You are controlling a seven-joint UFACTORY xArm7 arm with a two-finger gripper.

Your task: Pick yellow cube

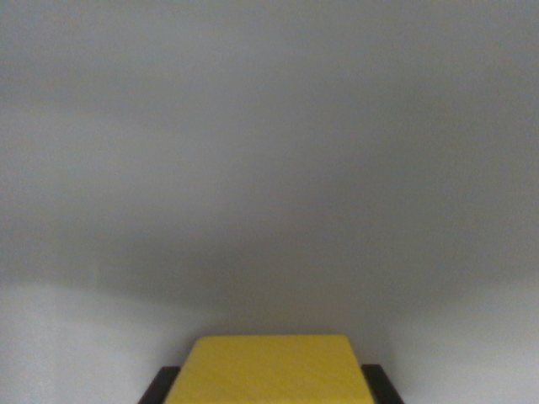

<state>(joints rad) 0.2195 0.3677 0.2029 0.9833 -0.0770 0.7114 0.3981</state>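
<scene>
Gripper (271, 389) fingers flank the yellow cube (269, 369), one dark finger at each side face, apparently clamped on it. Cube sits centred between them for an even grip, over the pale surface (269, 168).

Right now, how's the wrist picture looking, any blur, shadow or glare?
Wrist view: soft all over; the yellow cube at the bottom edge has fuzzy edges; a broad grey shadow darkens the pale surface above it; lower corners are brighter; no glare; the hand's dark fingers flank the cube.
</scene>
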